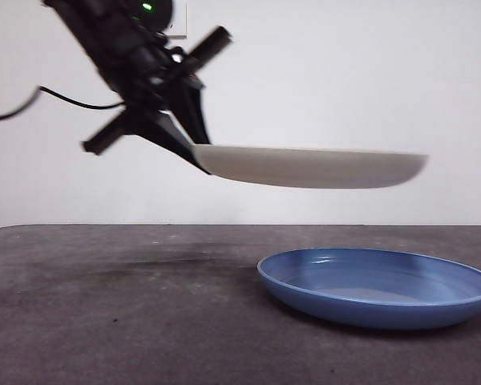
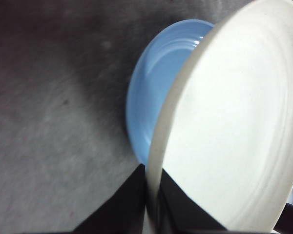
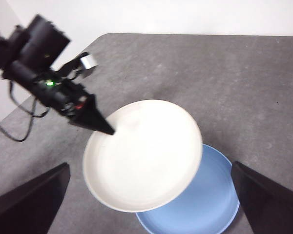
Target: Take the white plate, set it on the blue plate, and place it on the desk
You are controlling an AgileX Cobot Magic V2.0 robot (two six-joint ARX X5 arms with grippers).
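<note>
- Sitting nearest my front camera, the glossy medium-blue round plate (image 1: 377, 287) is resting flat on the dark grey-brown mottled desk (image 1: 112, 313), toward the right side of that view.
- Above it, I am seeing the matte cream-white round plate (image 1: 313, 167) hanging in the air, roughly level and well clear of the blue plate, with open space showing between the two.
- My left gripper (image 1: 199, 156) is coming in from the upper left of the front view, its two black jaws closed onto the white plate's near rim, one jaw above the rim and one below.
- In the left wrist view, I am watching the white plate's broad face at a slant, its rim between those jaws, with the blue plate (image 2: 158, 97) partly hidden behind it.
- From the right wrist camera, I am looking down on the white plate (image 3: 144, 153) overlapping the blue plate (image 3: 205, 204), offset rather than centred.
- My right gripper (image 3: 149, 204) is hanging high above both plates, jaws spread wide and gripping nothing.
</note>
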